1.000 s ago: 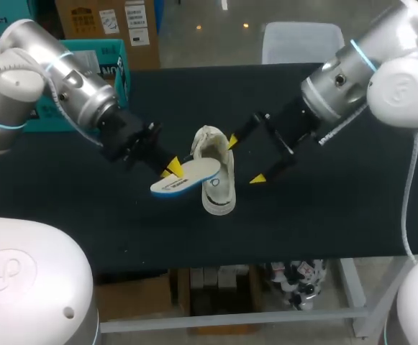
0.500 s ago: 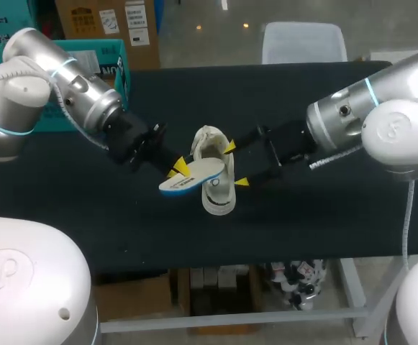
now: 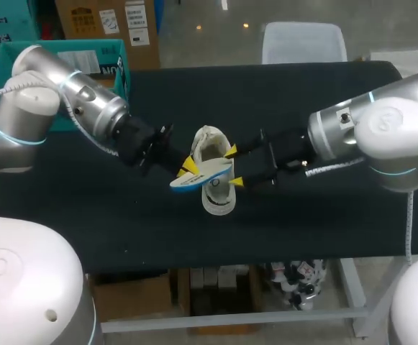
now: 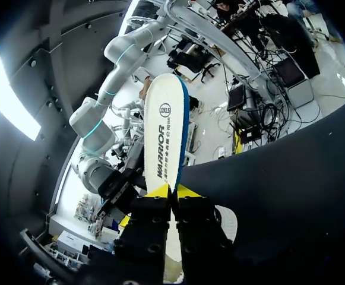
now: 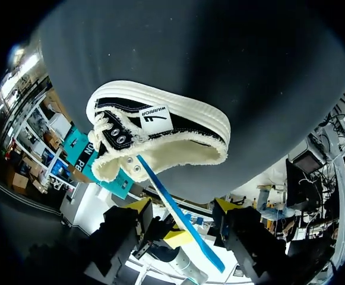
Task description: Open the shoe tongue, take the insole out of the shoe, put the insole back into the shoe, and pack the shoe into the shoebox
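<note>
Shoe [image 4: 227, 221]: mostly hidden behind the left gripper [image 4: 173, 191] in its wrist view, its mouth partly covered from above by the insole [image 3: 201, 172]; shoebox [image 3: 115, 68]: partly hidden behind the left arm [image 3: 86, 108].

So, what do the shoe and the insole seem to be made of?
Shoe: probably canvas, matte black, with a frayed cream edge at the opening. Its off-white sole band looks like smooth rubber.
Insole: likely thin foam. It has a white, fabric-like top with print and a blue edge, and it looks thin seen from the side.
</note>
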Tool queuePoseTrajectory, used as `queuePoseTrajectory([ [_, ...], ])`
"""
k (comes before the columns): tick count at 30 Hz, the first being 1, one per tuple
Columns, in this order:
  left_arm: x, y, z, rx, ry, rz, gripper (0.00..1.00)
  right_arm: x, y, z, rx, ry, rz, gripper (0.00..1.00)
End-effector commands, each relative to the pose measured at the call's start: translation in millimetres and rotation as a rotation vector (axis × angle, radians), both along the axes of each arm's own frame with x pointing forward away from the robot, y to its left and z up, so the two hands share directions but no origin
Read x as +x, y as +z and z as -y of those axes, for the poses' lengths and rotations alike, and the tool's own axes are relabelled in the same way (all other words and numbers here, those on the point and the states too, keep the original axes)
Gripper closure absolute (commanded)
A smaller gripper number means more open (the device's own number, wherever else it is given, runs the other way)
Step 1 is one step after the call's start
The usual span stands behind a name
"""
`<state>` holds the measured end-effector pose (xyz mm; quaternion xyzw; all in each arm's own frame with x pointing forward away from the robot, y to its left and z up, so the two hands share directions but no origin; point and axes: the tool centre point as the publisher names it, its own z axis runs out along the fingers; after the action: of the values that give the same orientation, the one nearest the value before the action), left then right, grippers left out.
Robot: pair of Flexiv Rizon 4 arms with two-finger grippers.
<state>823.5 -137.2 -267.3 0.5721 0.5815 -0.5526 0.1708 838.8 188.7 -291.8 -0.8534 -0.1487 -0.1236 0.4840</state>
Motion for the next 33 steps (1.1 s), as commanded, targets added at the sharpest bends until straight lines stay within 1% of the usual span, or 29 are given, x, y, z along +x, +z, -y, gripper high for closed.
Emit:
queuePoseTrajectory([
  [1,5.3,-5.3,2.9,-0.028,-0.012,-0.015,1.0,-0.2,-2.0,-9.8,-0.074,-0.033,0.028,0.35],
  [5,6.7,-3.3,5.4,-0.051,-0.015,-0.024,1.0,0.9,-2.2,-10.8,-0.054,-0.042,0.062,0.36],
  [6,7.6,-3.0,5.8,-0.056,-0.014,-0.029,1.0,1.0,-2.1,-10.9,-0.052,-0.044,0.065,0.39],
  [7,8.2,-2.6,5.9,-0.059,-0.014,-0.03,1.0,1.5,-2.2,-11.1,-0.042,-0.043,0.079,0.48],
  [10,8.6,-1.7,6.3,-0.065,-0.015,-0.035,1.0,2.5,-2.7,-10.7,-0.028,-0.041,0.091,0.61],
  [15,9.4,-1.2,6.4,-0.065,-0.016,-0.043,1.0,3.0,-2.5,-9.9,-0.017,-0.04,0.115,0.63],
  [17,10.5,-1.7,5.9,-0.069,-0.014,-0.051,1.0,3.4,-2.2,-10.3,-0.015,-0.039,0.12,0.7],
  [20,11.7,-1.8,5.2,-0.079,-0.015,-0.064,1.0,4.4,-2.9,-11.1,-0.011,-0.035,0.13,0.75],
  [22,12.3,-1.7,5.0,-0.086,-0.017,-0.072,1.0,5.2,-3.8,-11.2,-0.001,-0.03,0.136,0.81],
  [24,13.1,-1.2,4.6,-0.096,-0.019,-0.084,1.0,5.6,-4.1,-11.1,-0.003,-0.032,0.14,0.95],
  [25,13.3,-1.1,4.5,-0.095,-0.018,-0.083,1.0,5.9,-4.4,-11.0,-0.003,-0.033,0.143,1.0],
  [29,13.6,0.5,6.0,-0.087,-0.02,-0.086,1.0,7.1,-5.0,-10.8,0.002,-0.032,0.162,1.0],
  [30,13.5,0.8,5.9,-0.075,-0.018,-0.082,0.7,7.7,-5.2,-10.6,0.01,-0.031,0.169,1.0],
  [31,13.3,0.8,5.8,-0.067,-0.011,-0.078,0.49,8.1,-5.2,-10.1,0.015,-0.031,0.174,1.0],
  [32,12.7,-0.1,5.1,-0.057,-0.004,-0.069,0.09,8.4,-4.9,-9.5,0.02,-0.032,0.177,1.0],
  [33,12.5,-1.6,4.2,-0.048,0.006,-0.063,0.06,8.6,-4.4,-9.0,0.028,-0.032,0.181,1.0],
])
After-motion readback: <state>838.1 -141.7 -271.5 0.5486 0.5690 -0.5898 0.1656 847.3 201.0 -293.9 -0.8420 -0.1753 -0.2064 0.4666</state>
